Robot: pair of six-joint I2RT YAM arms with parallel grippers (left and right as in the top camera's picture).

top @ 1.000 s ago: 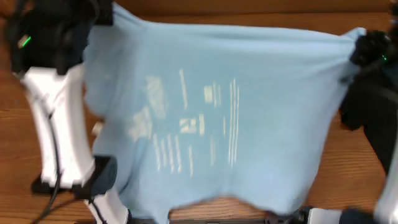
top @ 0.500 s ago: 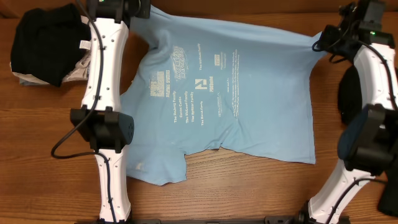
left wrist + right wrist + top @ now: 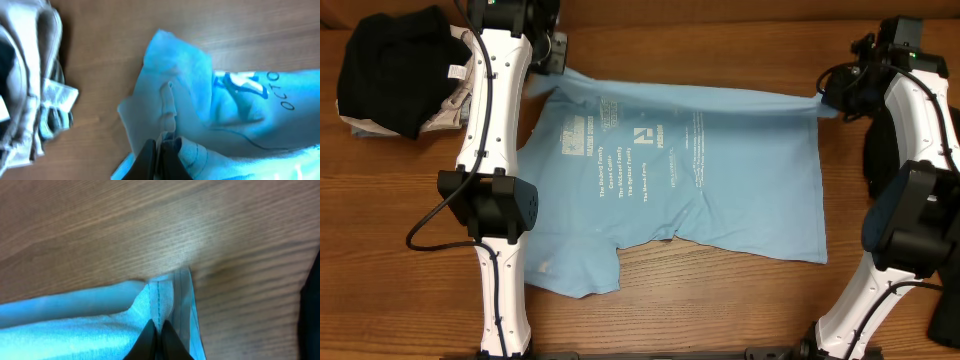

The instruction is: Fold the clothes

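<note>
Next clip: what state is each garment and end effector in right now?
Light blue T-shirt: mostly flat, print up, far corners pinched, far edge taut.
Left end effector: shut on light blue T-shirt.
Right end effector: shut on light blue T-shirt.
Black garment: bunched heap.
Beige garment: crumpled, partly under black garment.

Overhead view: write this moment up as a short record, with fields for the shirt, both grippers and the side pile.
garment: light blue T-shirt, lettering up, spread on the table
left gripper: shut on the shirt's far left corner
right gripper: shut on the shirt's far right corner
far edge: stretched between the two grippers
pile: black garment on a beige garment, left of the shirt, held by neither gripper
</note>
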